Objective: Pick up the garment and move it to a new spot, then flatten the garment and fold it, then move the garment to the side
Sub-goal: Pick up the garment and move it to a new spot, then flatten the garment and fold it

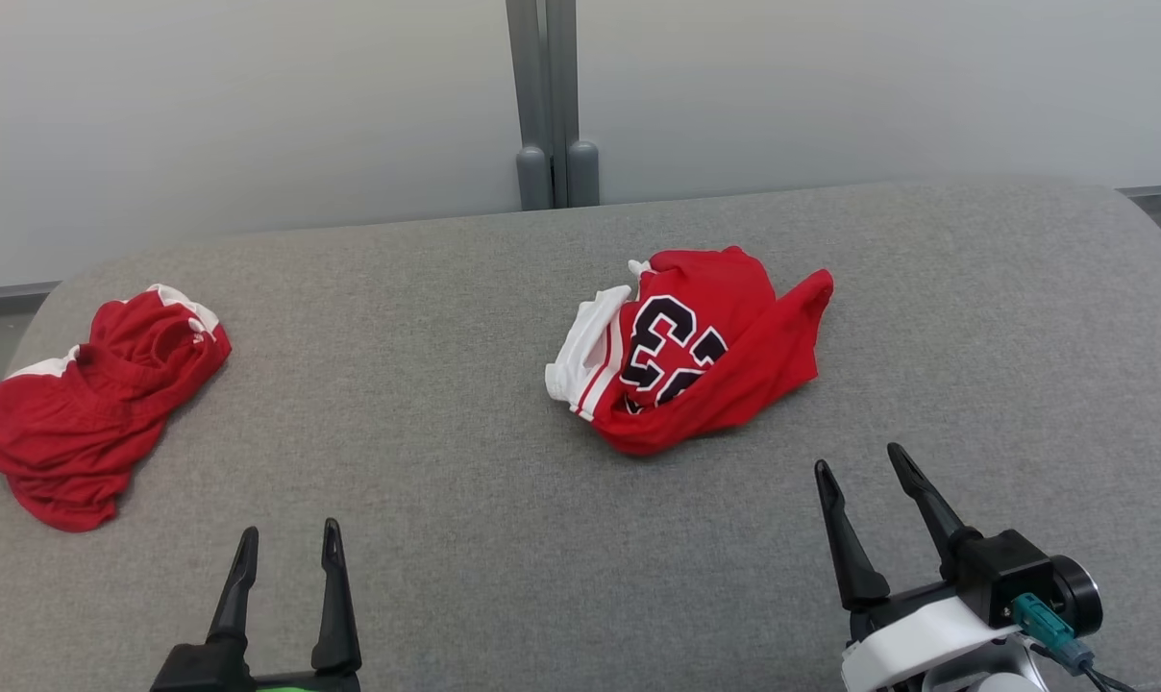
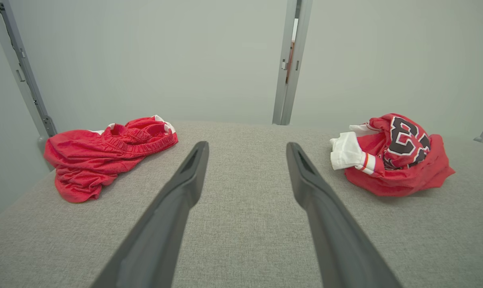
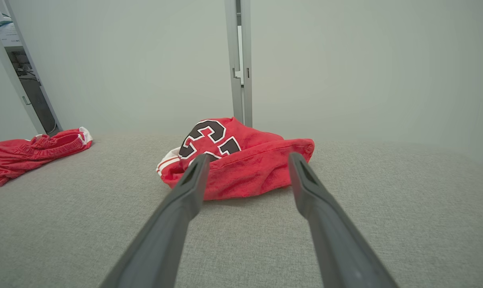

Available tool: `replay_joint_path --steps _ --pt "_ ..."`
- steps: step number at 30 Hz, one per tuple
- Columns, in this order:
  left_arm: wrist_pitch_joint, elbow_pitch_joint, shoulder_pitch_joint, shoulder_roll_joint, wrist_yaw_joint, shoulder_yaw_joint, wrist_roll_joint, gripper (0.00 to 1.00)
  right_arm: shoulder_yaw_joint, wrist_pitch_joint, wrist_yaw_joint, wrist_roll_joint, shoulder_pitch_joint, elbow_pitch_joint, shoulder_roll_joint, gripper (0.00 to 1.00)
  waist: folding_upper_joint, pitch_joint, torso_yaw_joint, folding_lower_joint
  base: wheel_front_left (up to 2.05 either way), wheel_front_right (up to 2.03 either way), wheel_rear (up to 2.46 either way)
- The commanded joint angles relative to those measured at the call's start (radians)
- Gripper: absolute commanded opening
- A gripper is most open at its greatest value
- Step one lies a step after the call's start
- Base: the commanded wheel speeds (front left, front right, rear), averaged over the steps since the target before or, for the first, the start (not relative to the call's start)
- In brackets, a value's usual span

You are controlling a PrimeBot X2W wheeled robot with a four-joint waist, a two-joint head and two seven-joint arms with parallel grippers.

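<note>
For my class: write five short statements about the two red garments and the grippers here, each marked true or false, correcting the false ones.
1. The crumpled red jersey with a black number lies on the grey fabric surface. True.
2. The right gripper is shut on the jersey. False: it is open, short of the jersey, holding nothing.
3. The plain red garment with an elastic waistband lies to the robot's left of the jersey. True.
4. The two garments overlap. False: they lie apart, with bare grey fabric between them.
5. The left gripper is open and empty. True.
</note>
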Motion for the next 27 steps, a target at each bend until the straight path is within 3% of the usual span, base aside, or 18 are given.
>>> replay_joint_path --steps 1,27 --pt "0.0 0.001 -0.005 0.001 0.007 -0.005 0.007 1.0 0.001 0.0 0.0 0.01 0.005 0.001 -0.002 1.0 -0.0001 0.003 0.002 0.0 0.0 0.0 0.0" --pt "0.0 0.017 -0.037 0.0 0.028 -0.033 0.024 1.0 0.012 0.0 0.0 0.018 -0.012 0.0 -0.002 1.0 -0.0001 0.013 0.002 0.0 0.0 0.0 0.0"
